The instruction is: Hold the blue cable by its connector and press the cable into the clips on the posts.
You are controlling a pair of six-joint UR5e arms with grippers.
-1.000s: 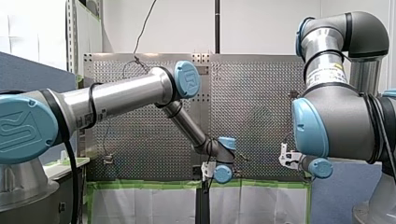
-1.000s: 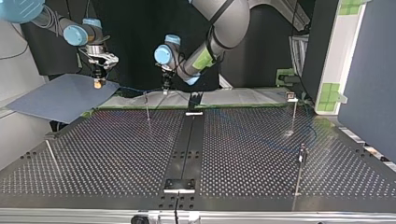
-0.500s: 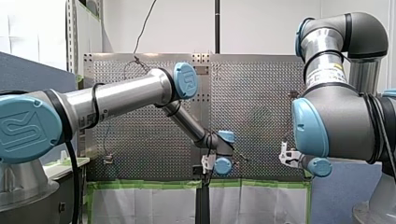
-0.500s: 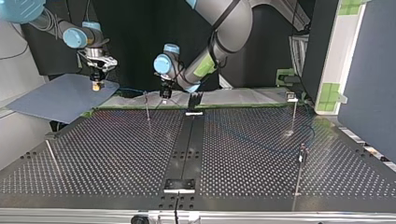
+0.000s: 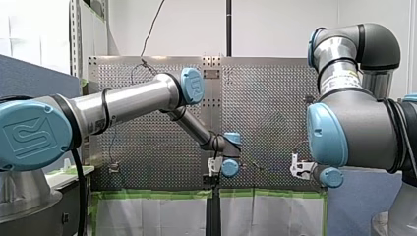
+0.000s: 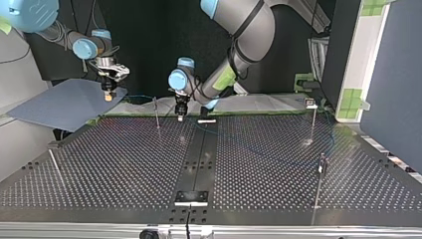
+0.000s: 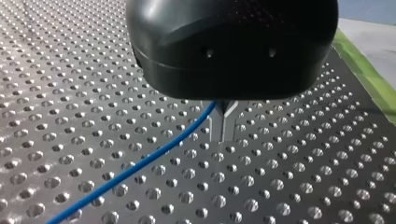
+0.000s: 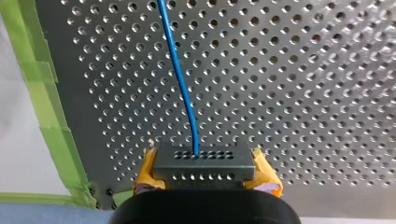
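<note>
Taken from the top view's left, with arm sides crossed there. Gripped in my right end effector (image 6: 107, 93): the grey connector (image 8: 204, 161), squeezed at its two ends by the yellow pads (image 8: 148, 173) and held by the bench's (image 6: 124, 164) corner nearest that arm, beside the green tape (image 8: 49, 93) and above a blue sheet (image 6: 59, 104) — most likely to anchor this end and allow drawing the line taut. Out of the connector's face and away over the perforated plate: the blue cable (image 8: 183, 79), running fairly straight along the bench edge nearest the arms. Next along that edge, a thin post (image 6: 157, 112), upright, just inside the tape; cable close by its top, though impossible to say whether seated in the clip there. Just right of the post and low over the bench, my left end effector (image 6: 179, 115), metal fingers (image 7: 215, 128) pressed almost together with the cable caught between them near their roots — seemingly a light pinch for sliding and steering rather than locking. Judged as the step in hand: drawing the run down across that first clip. Further right and well apart, towards the bench's opposite side edge, a far post (image 6: 313, 122) by the arms' edge and a near post (image 6: 320, 184) closer to the camera, presumably waiting for the rest of the run; faint blue traces over the plate towards them, too thin to follow.
</note>
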